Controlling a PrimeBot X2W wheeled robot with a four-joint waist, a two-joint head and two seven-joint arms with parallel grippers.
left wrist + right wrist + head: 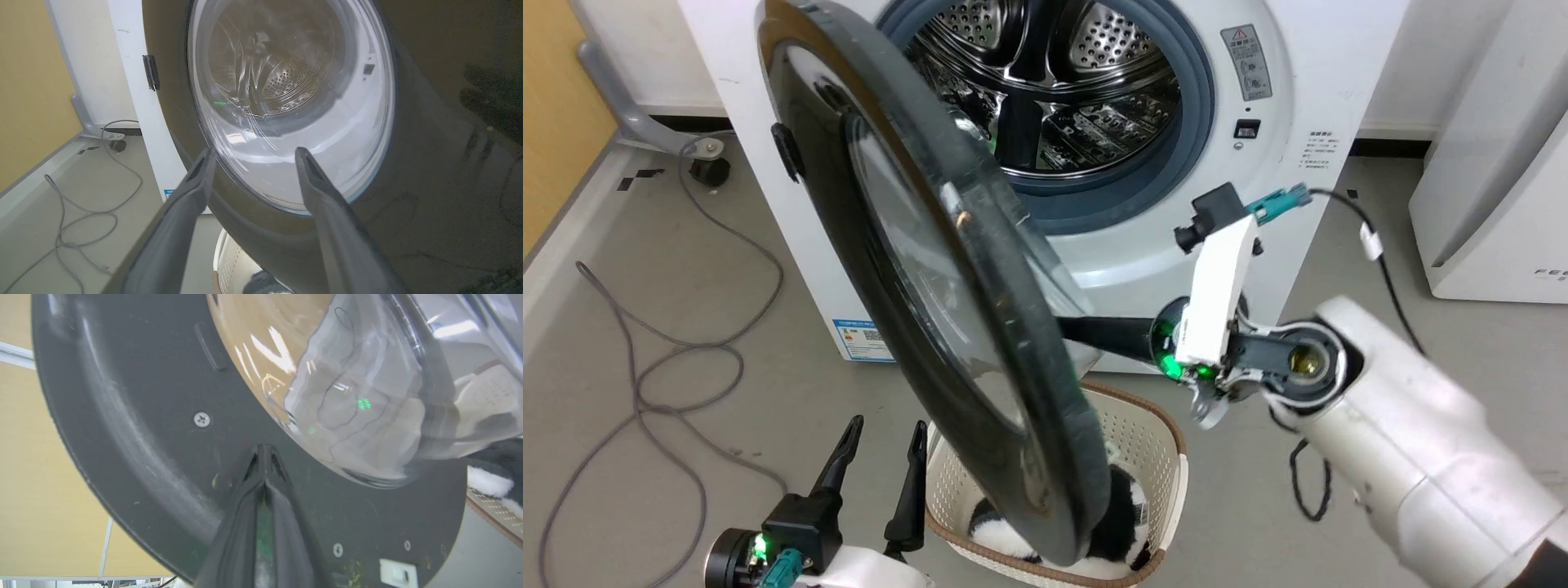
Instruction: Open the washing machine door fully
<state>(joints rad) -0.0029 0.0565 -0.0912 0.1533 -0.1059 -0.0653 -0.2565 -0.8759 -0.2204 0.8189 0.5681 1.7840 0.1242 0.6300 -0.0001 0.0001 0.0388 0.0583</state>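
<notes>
The big round door (907, 269) stands half open across the middle of the head view. It looks heavy, stiff and slippery, so push its dull inner face, not the glass. The right fingers (264, 457), shut and empty, rest against that face; the left fingers (849, 445), bottom left, are wide open and empty.

A perforated cream basket (1152, 457) holding black-and-white cloth (1123, 523) stands on the grey floor (605, 286) below the steel drum (1054, 73). Grey cables (686, 359) loop at left near a yellow wall (556, 106); a white unit (1494, 163) stands right.
</notes>
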